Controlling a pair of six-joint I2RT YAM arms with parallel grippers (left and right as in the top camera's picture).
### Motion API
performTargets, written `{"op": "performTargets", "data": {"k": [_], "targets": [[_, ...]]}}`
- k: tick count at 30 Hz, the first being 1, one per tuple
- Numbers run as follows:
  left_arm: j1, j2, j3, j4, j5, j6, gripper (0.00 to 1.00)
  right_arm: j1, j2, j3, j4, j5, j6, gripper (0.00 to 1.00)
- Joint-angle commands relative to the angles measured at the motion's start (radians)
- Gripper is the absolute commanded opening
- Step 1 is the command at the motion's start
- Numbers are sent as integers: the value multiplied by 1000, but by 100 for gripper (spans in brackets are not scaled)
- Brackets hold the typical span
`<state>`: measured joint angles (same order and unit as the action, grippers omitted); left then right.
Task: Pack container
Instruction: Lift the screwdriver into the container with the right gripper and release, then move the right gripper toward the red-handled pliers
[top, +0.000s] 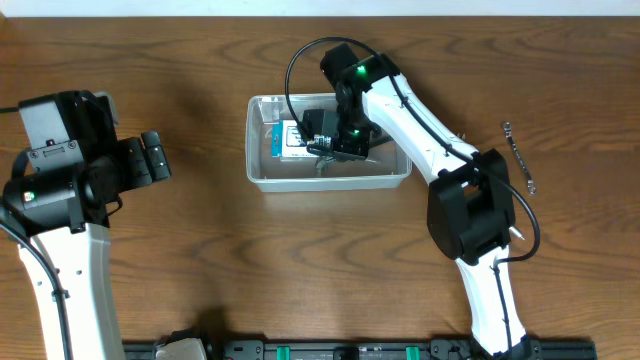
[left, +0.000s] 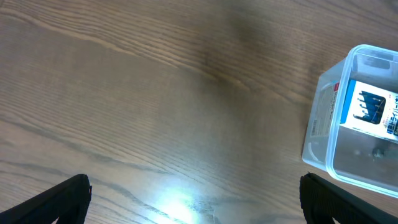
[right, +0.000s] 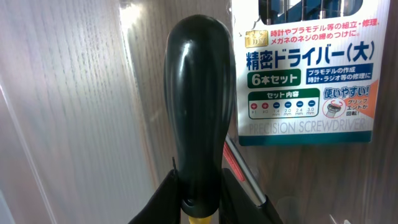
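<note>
We see the container (top: 290, 178) standing on the tabletop (top: 200, 260) at centre, towards the far edge, with a carded screwdriver pack (right: 305, 74) lying flat on its floor. Our right tool (right: 199, 186) is down inside it, clamped on a black handle (right: 198, 93) just beside the pack. Our left tool (top: 152, 160) hangs above the tabletop, well left of the container, its fingers spread wide apart.

Robotics lab: robot arm (top: 425, 125) over wooden table (top: 220, 270).
</note>
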<state>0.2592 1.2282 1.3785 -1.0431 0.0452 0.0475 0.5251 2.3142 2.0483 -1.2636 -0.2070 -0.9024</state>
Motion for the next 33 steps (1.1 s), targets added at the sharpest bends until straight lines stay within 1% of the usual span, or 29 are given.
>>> {"op": "performTargets", "data": {"k": [1,3,4,5,6,7,12,16,19,20,22,25,27,29,30,33], "targets": [[3,-7,-2,1,-2,-15,98,2,11,17,-3,-19,-11,24],[3,-7,-2,1,-2,-15,98,2,11,17,-4,-18,-10,30],[3,-7,-2,1,-2,-15,98,2,11,17,-4,-18,-10,36],[3,-7,-2,1,-2,-15,98,-1,11,18,-3,-18,-11,61],[3,-7,-2,1,-2,-15,98,-1,11,18,-1,-18,-10,82],[3,-7,-2,1,-2,-15,98,-3,10,18,2,-17,-10,90],[3,-7,-2,1,-2,-15,98,-6,-13,21,41,45,61,92],[3,-7,-2,2,-2,-14,98,-12,-66,43,52,47,89,93],[3,-7,-2,18,-3,36,98,-22,-127,77,81,56,157,94],[3,-7,-2,30,-6,63,98,-32,-158,94,102,82,222,99],[4,-6,-2,48,-5,124,98,-53,-206,123,125,138,352,99],[4,12,2,40,0,173,98,-119,-297,175,109,251,602,99],[3,24,2,32,60,209,98,-172,-352,186,68,287,715,99],[3,32,2,31,156,239,98,-245,-414,186,-1,285,805,99],[2,33,2,31,181,241,98,-277,-438,186,-37,282,835,99],[-10,34,2,32,179,245,98,-383,-509,185,-174,254,869,99]]}}
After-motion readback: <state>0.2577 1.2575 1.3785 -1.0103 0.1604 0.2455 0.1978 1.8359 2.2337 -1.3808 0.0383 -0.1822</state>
